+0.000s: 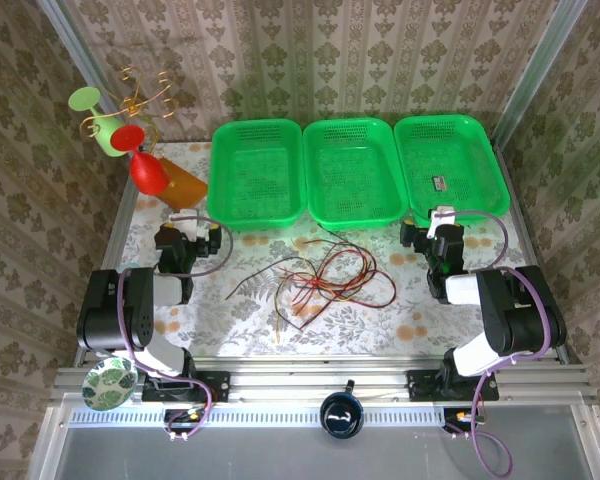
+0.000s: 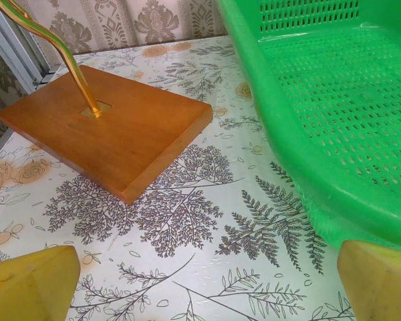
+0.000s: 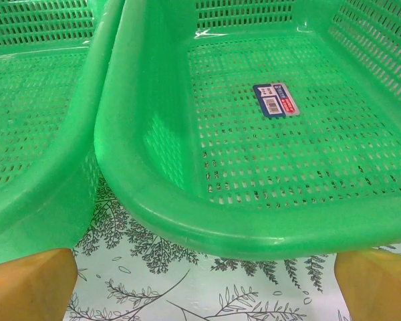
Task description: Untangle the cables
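Red, brown, yellow and black cables (image 1: 325,280) lie knotted together on the desk (image 1: 230,320), just in front of the middle basket (image 1: 352,170), so all the untangling remains. Spread wide and empty, the left hand (image 1: 185,245) and right hand (image 1: 442,248) flank it. The right wrist view shows a label (image 3: 275,99) plainly, a speck from above.

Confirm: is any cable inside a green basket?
No, the cables lie tangled on the table, in front of the three green baskets.
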